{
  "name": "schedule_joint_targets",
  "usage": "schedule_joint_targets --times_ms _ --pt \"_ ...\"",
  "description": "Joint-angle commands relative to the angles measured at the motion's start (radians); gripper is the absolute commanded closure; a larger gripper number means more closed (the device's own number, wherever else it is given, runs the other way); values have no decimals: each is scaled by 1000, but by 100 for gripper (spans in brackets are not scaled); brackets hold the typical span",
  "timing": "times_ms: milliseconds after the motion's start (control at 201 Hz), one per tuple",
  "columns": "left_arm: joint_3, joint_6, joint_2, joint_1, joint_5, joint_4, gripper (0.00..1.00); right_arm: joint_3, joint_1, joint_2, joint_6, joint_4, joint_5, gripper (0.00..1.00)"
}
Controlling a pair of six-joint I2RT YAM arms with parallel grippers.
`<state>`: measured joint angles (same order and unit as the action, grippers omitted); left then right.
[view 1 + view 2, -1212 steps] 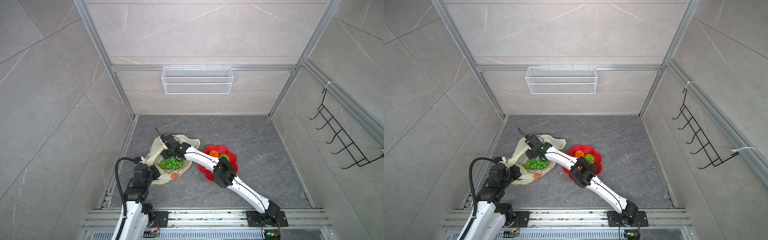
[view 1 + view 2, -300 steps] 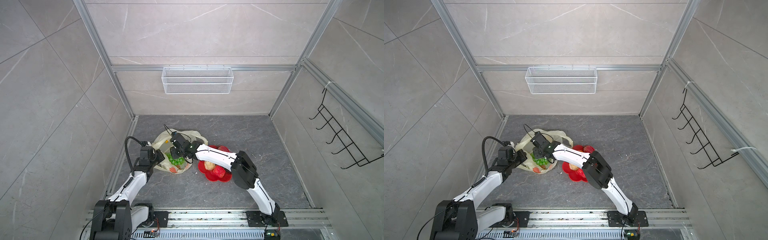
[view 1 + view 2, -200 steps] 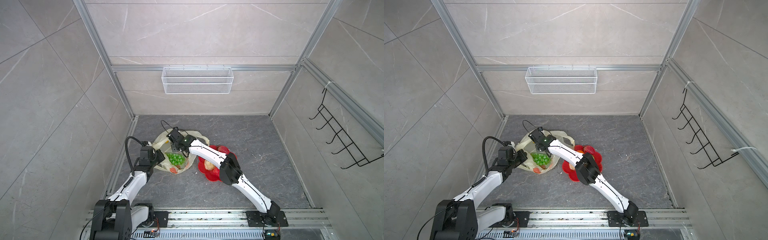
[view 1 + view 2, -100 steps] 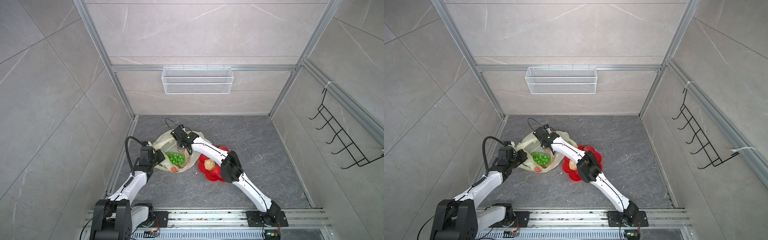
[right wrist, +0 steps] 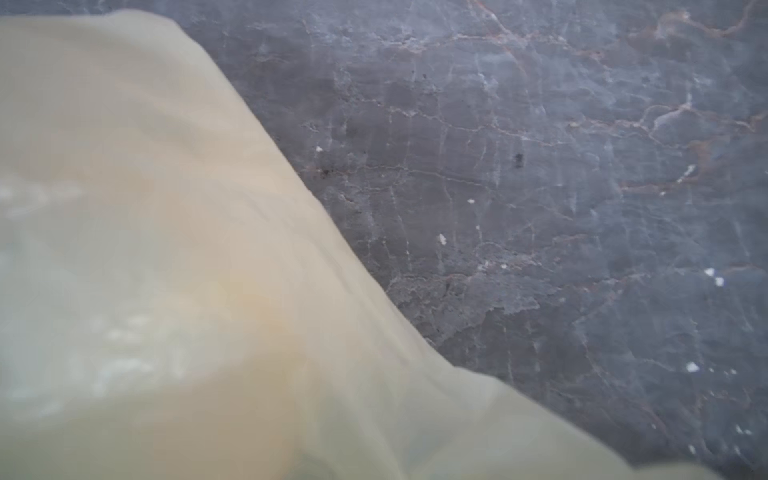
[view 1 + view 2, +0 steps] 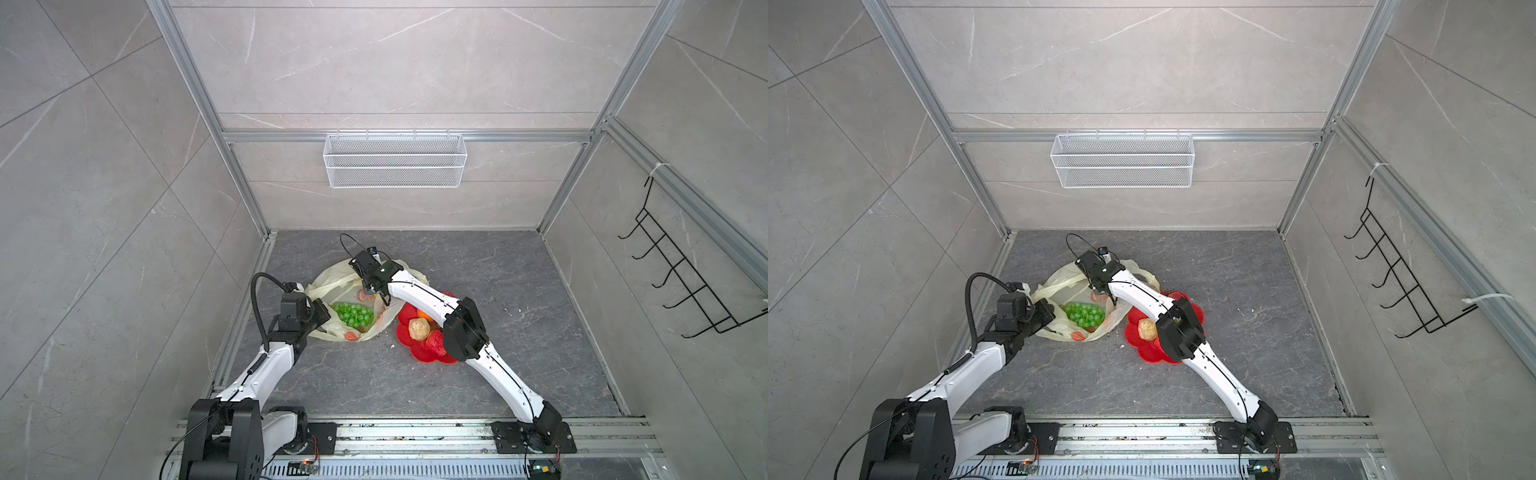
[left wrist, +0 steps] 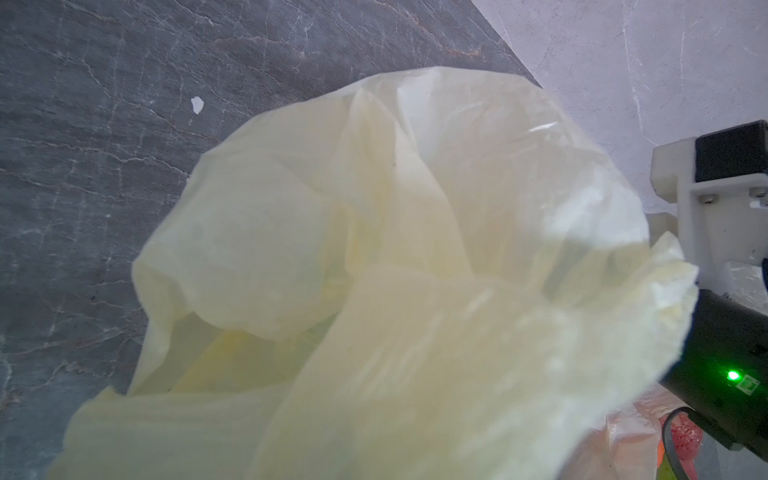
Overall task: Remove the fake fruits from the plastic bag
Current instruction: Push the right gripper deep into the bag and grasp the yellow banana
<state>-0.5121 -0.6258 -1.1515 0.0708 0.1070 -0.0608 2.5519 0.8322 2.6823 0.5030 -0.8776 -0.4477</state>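
So the left gripper [image 6: 323,313] is pinched shut on the left rim of the plastic bag [image 6: 331,283], lower middle in both top views. The right gripper [image 6: 379,294] pokes down at the back part of the bag, near its middle, can't tell how its jaws stand. The green grape bunch [image 6: 354,314] sits inside the open bag, while a beige walnut-like ball [image 6: 418,328] and a red strawberry [image 6: 434,343] lie on the red plate [image 6: 420,356] just right of it.

Blurred bag [image 5: 166,291] film smothers both wrist views, hiding my jaws; my right arm covers part of the plate [image 6: 415,355].
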Motion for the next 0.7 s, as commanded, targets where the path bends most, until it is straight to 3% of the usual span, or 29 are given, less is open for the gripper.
schedule_joint_targets --times_ms 0,279,692 --pt "7 18 18 3 -7 -28 100 -11 -5 37 28 -56 -25 78" --pt "7 16 17 3 -6 -30 100 33 -5 49 5 -83 10 76" --pt "4 17 10 3 -1 -30 100 -92 56 -143 -57 25 8 69"
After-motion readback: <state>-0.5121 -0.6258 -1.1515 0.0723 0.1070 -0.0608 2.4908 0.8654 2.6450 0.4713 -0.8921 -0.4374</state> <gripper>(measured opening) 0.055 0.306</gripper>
